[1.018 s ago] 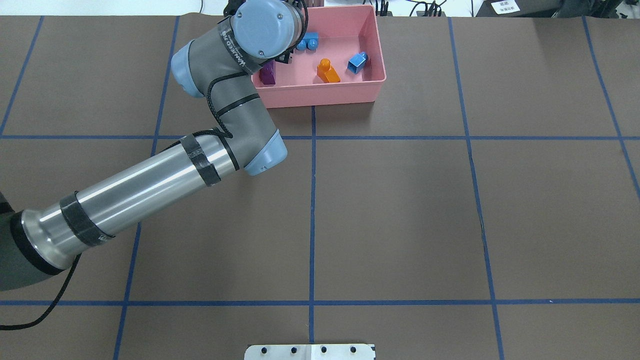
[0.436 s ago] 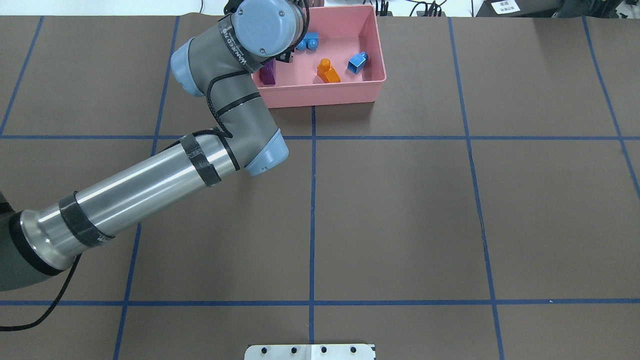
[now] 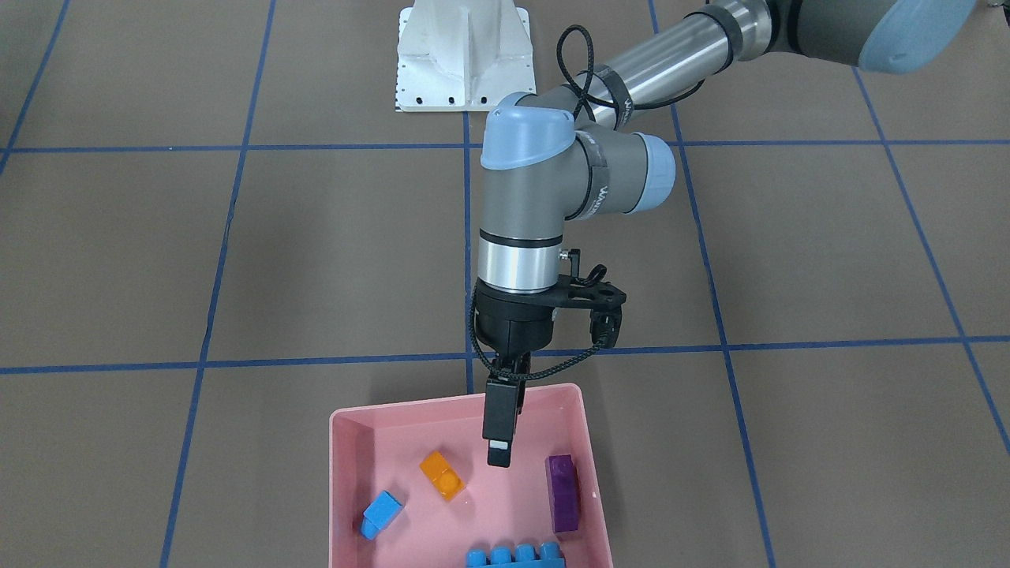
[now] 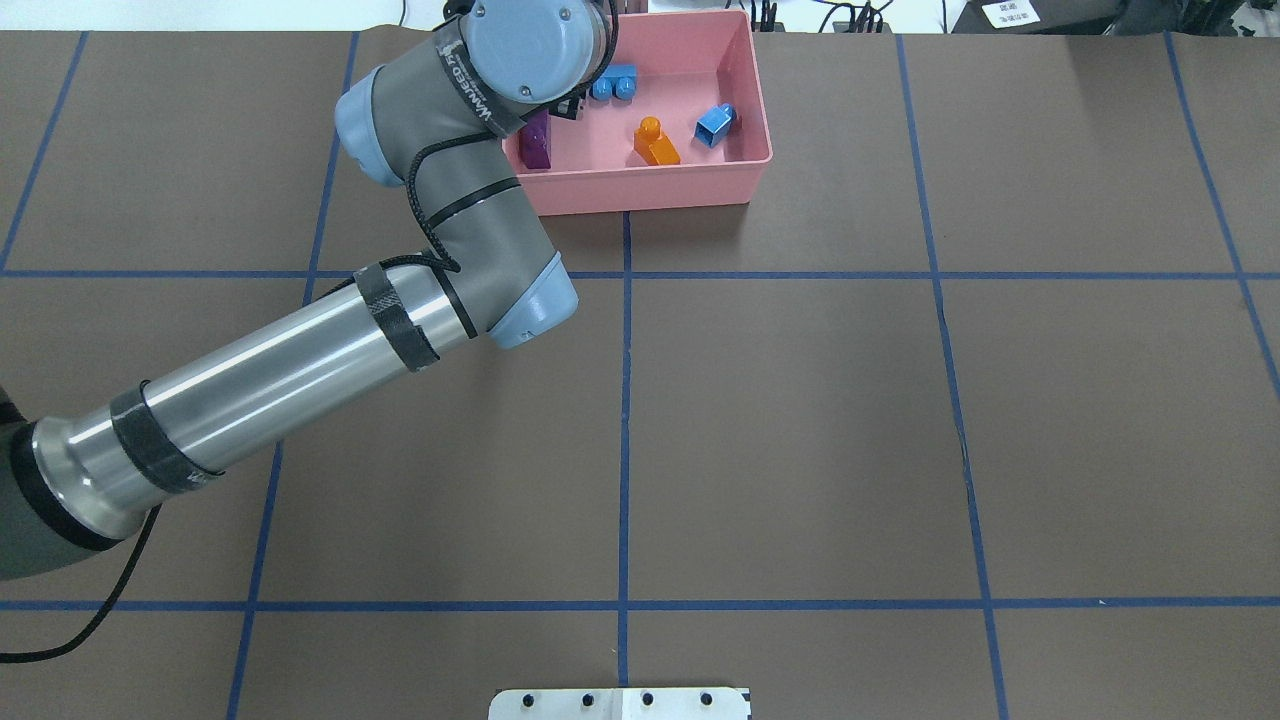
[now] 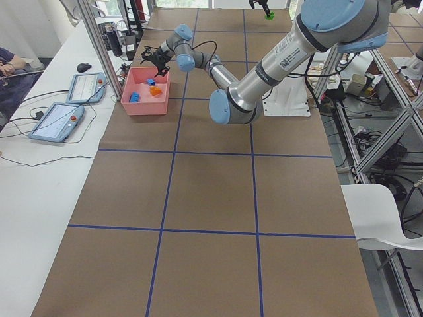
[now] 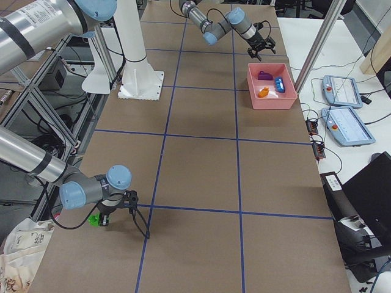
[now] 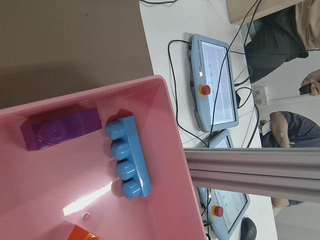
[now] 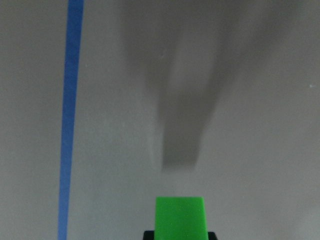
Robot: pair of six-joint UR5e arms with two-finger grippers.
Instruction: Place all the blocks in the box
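Blocks lie in the pink box [image 3: 347,473] at the lower middle of the front-facing view: the orange block [image 3: 443,475], the light-blue block [image 3: 382,513], the purple block [image 3: 562,492] along the box's right side, and the long blue block [image 3: 514,554], cut off by the frame's bottom edge. In the overhead view the box sits at the top centre, and the left arm's wrist covers its left end, hiding part of the purple block and most of the long blue one.

Over the box hangs the left pincer [image 3: 499,454], pointing down between the orange and purple blocks and touching neither. Its jaws are wide open with nothing between them (seen edge-on, so only one dark finger [image 3: 500,422] with a pale tip shows clearly).

At the lower left of the exterior right view, the right pincer [image 6: 101,221] sits low over the brown worktop [image 4: 800,420], well apart from the box. A green block [image 8: 180,218] shows at the bottom edge of the right wrist view, above a dark part of the pincer, with its lower part cut off; the jaws clamp it.
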